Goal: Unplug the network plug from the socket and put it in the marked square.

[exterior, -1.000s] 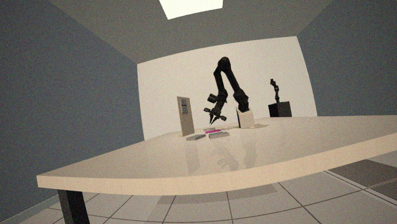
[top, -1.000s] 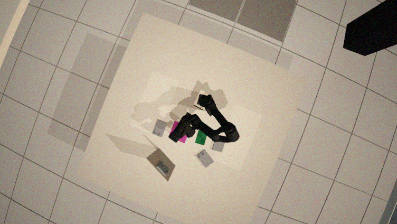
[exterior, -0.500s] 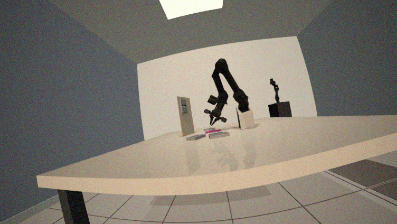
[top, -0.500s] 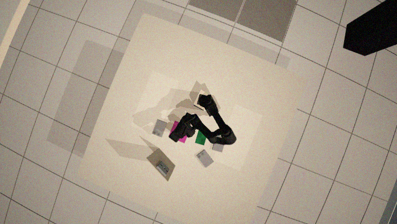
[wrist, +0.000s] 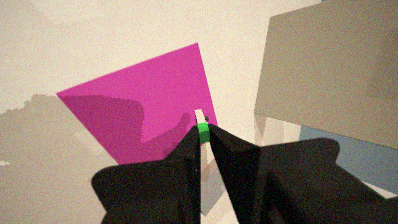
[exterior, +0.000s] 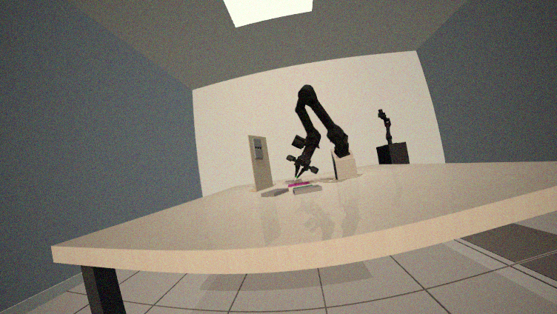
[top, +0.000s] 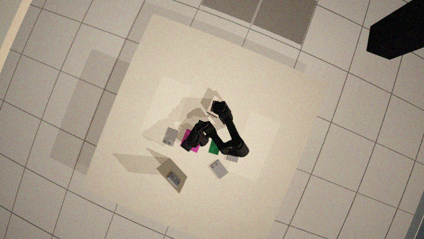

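My gripper (exterior: 297,174) (wrist: 202,129) points down and is shut on the small network plug (wrist: 203,133), which shows green and whitish between the fingertips. The plug is small in the exterior view, a little above the table near the magenta square (top: 186,135) (exterior: 298,184) (wrist: 165,75). In the wrist view it overlaps the square's right edge; its exact height is hard to tell. The arm hides the fingers in the top view. The upright panel (top: 169,163) (exterior: 262,173) (wrist: 320,75) carries the grey socket block (top: 173,179) (exterior: 258,149), apart from my gripper.
A green square (top: 213,147) lies beside the magenta one. Low grey boxes (top: 170,136) (top: 219,169) (top: 232,158) lie around the squares. The panel stands on the right in the wrist view. The arm's pale base block (exterior: 345,168) stands behind the squares.
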### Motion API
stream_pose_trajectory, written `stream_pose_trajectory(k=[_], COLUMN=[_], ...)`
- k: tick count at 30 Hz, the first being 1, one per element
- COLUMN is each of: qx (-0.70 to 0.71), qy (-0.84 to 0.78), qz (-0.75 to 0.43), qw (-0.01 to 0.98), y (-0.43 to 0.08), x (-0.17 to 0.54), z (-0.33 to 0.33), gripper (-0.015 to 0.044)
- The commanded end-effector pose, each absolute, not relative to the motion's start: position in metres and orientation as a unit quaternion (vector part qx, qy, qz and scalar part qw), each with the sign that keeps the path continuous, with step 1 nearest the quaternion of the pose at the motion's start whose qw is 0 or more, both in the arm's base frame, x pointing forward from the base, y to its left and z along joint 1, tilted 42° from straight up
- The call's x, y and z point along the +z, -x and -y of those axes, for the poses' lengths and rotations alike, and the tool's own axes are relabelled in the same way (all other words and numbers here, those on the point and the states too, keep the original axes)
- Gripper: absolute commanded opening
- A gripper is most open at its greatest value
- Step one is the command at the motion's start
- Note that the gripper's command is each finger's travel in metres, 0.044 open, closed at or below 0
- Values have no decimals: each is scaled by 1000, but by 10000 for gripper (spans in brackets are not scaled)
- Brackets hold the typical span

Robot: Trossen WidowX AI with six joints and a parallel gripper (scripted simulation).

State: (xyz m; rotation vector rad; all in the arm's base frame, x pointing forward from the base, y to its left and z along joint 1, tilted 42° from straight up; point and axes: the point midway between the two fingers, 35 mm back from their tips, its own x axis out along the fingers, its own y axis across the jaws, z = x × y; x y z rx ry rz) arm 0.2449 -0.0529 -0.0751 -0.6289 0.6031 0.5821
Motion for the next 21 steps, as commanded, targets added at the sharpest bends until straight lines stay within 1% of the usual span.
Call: stream_pose_trajectory(k=[1, 21], qx=[279, 278], qy=[298, 297], qz=[-291, -290], qw=[865, 866], y=[-243, -244], x=[-78, -87], z=[49, 38], gripper=[0, 0])
